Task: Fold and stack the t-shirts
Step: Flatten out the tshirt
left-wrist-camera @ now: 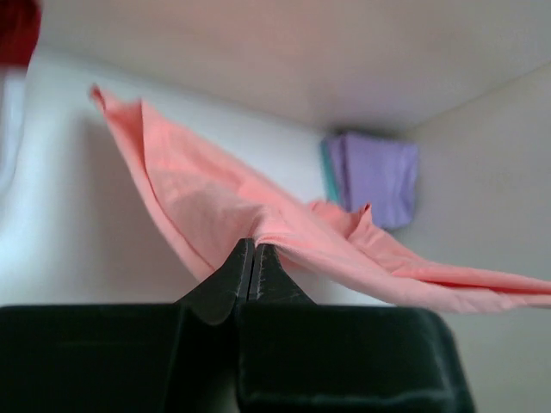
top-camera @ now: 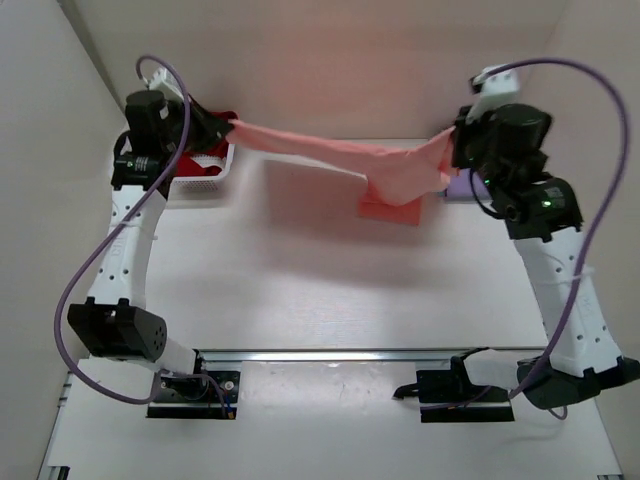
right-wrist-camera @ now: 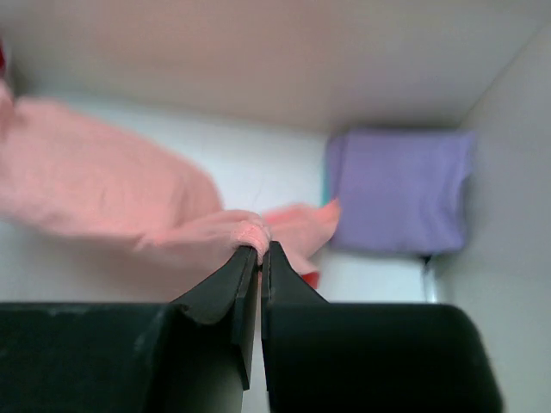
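The salmon-pink t-shirt (top-camera: 330, 150) is held up over the far half of the table (top-camera: 300, 290), stretched like a sagging line between the 2 arms. Its right part droops in a bunched fold down to the table; whether that fold rests on the surface cannot be told.

The left end effector (left-wrist-camera: 252, 245) is clamped tight on 1 edge of the cloth, fingers pressed together with the fabric fanning out from them. The right end effector (right-wrist-camera: 259, 249) is likewise pinched shut on a gathered lump of the same shirt.

A folded lavender t-shirt (right-wrist-camera: 400, 189) lies in the far right corner, with a sliver of a teal t-shirt (left-wrist-camera: 327, 172) under it. A dark red t-shirt (left-wrist-camera: 17, 30) sits in the white basket (top-camera: 205, 185) at the far left, just behind the left arm.

This looks like the spreading step: the shirt is lifted and pulled wide but not yet laid flat, so no fold has begun on it. The next move likely calls for both arms to draw toward the near side and lower together, keeping tension even so the cloth lands smooth, clear of the basket and the lavender pile.
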Motion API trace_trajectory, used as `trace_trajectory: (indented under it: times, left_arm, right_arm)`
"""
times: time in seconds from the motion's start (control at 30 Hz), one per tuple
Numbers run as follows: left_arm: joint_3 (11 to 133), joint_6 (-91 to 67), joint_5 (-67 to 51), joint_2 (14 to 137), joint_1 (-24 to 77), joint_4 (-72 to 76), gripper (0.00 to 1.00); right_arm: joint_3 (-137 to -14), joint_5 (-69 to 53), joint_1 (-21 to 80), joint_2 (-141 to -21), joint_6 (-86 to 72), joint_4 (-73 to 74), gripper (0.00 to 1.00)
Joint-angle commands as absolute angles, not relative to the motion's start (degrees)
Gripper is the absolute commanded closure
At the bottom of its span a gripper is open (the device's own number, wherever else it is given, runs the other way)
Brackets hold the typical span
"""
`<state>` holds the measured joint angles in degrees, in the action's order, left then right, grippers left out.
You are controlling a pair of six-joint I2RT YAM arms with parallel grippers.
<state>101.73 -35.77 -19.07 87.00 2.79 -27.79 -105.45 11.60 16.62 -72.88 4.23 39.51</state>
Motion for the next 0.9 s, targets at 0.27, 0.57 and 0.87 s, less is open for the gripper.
trace_trajectory:
  times: [0.27,0.57,0.87]
  left_arm:
    - [99.1,-34.2,-9.2,77.3,1.8,-29.1,1.00]
    - [98.1,-39.9,-9.5,79.4,1.4,-22.0,1.00]
    - [96.8,-42.1,-13.0,92.8,3.2,-20.8,1.00]
  right_arm:
    - [-107.5,14.2,22.3,-66.2,5.3,40.0,1.00]
    - [-118.7,-6.7,6.1,-75.6,1.6,33.6,1.00]
    - [-114.2,-14.6,4.3,-88.2,-6.0,37.5,0.99]
